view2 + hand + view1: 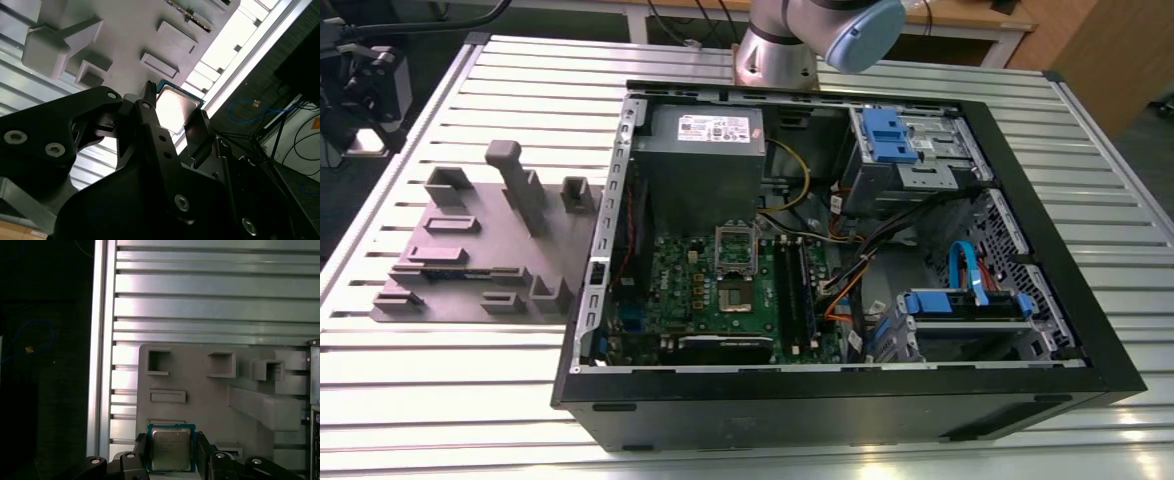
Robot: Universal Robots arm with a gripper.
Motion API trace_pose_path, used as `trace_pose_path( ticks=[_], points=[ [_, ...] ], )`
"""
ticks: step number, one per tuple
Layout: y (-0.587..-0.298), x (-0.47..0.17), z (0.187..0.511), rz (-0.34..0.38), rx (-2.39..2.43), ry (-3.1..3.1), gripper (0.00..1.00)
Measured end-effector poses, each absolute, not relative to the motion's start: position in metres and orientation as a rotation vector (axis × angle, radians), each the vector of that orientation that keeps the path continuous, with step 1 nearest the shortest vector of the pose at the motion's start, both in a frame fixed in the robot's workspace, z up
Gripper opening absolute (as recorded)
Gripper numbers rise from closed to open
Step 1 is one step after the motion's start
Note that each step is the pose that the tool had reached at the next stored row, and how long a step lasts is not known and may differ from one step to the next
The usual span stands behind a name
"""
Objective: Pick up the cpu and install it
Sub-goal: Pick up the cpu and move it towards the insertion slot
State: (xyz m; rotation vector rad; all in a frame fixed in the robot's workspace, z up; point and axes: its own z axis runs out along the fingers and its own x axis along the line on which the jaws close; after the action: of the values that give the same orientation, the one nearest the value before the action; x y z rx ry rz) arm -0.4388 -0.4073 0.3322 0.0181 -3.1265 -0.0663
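Here: cpu (pixel 171 450) held squarely within closed hand (pixel 171 454).

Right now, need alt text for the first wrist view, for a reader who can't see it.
A small square chip with a shiny silver-grey metal top, the cpu, sits framed on two sides by the black gripper, over a mauve-grey plastic tray with raised blocks and recesses. The tray rests on a ribbed silver metal table.
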Motion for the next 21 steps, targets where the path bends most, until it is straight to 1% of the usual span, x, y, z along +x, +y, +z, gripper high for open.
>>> trace_pose_path(
  ticks=[21],
  points=[
    [-0.4069, -0.4385, 0.3379, -0.066, 0.018, -3.127, 0.47]
  ],
)
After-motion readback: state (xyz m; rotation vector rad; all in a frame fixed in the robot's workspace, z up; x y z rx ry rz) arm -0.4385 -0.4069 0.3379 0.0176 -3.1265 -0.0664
